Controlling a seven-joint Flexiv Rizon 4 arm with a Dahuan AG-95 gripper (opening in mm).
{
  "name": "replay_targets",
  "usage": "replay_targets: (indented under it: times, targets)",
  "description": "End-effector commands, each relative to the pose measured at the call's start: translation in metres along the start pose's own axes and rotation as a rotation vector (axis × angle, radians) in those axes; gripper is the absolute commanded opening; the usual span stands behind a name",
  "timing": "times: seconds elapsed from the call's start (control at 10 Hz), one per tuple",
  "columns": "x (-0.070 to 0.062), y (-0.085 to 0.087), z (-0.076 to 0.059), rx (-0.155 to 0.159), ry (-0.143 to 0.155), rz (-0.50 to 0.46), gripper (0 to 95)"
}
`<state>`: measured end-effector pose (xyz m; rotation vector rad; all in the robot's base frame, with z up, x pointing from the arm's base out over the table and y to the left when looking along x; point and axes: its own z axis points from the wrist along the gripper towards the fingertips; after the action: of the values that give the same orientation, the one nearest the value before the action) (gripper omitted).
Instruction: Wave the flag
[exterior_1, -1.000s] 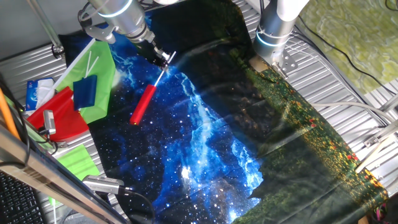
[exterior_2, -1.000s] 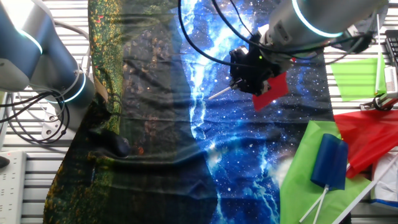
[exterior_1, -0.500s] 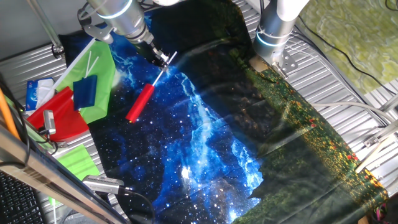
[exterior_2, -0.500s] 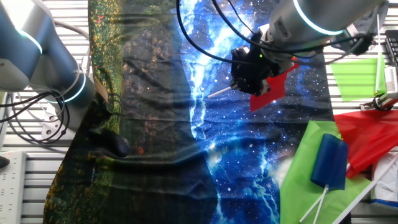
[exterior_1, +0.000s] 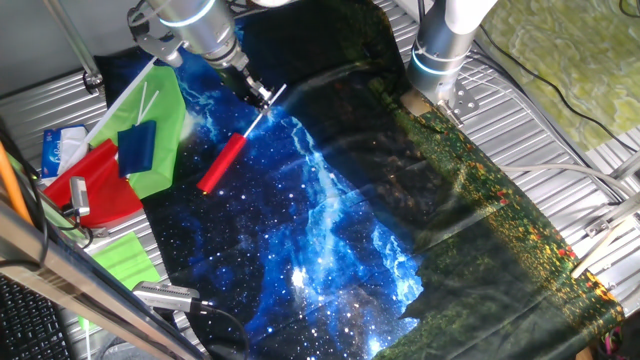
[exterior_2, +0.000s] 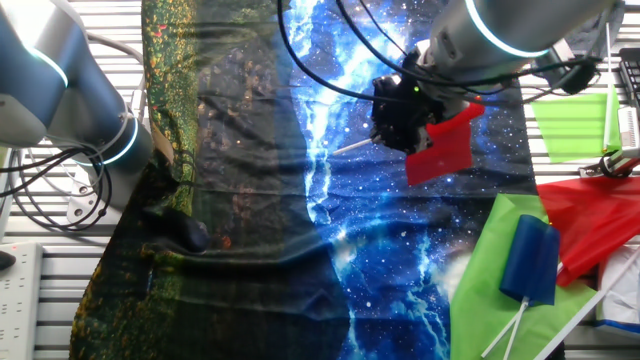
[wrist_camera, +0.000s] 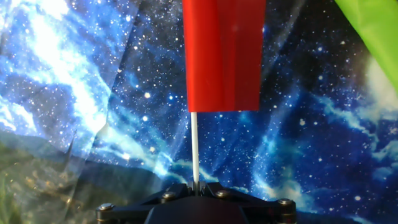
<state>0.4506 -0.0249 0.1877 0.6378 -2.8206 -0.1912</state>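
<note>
With the gripper (exterior_2: 400, 118) clamped tight on the white stick, the flag (exterior_1: 222, 164) hangs lifted over the starry blue cloth (exterior_1: 320, 230) near its green-flag edge, so pickup looks done and waving itself remains.

The claw (exterior_1: 262, 97) hangs above the cloth-covered surface (exterior_1: 330, 230), and the flag (exterior_1: 222, 163) slants down from it over the cloth. To the flag's left in one fixed view lies a pile of flags (exterior_1: 135, 150) at the cloth's edge. Behind, at the far edge, stands a second arm's base (exterior_1: 440, 60).
</note>
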Motion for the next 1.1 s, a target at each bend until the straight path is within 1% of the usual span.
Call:
replay_targets:
  times: [0.1, 0.2, 0.3, 0.4, 0.7, 0.8, 0.9, 1.0, 1.1]
  targets:
    - [-0.001, -0.001, 0.0, 0.048, -0.054, 0.028, 0.0]
    - [0.0, -0.002, -0.002, 0.055, -0.074, 0.036, 0.0]
    - [0.0, -0.005, -0.008, 0.059, -0.094, 0.049, 0.0]
    - [0.001, -0.006, -0.012, 0.061, -0.123, 0.06, 0.0]
    - [0.008, -0.01, -0.029, 0.061, -0.182, 0.099, 0.0]
    - [0.012, -0.014, -0.032, 0.058, -0.193, 0.109, 0.0]
    - [0.018, -0.027, -0.038, 0.061, -0.189, 0.098, 0.0]
    - [0.023, -0.035, -0.04, 0.061, -0.185, 0.084, 0.0]
    - [0.034, -0.056, -0.042, 0.066, -0.177, 0.036, 0.0]
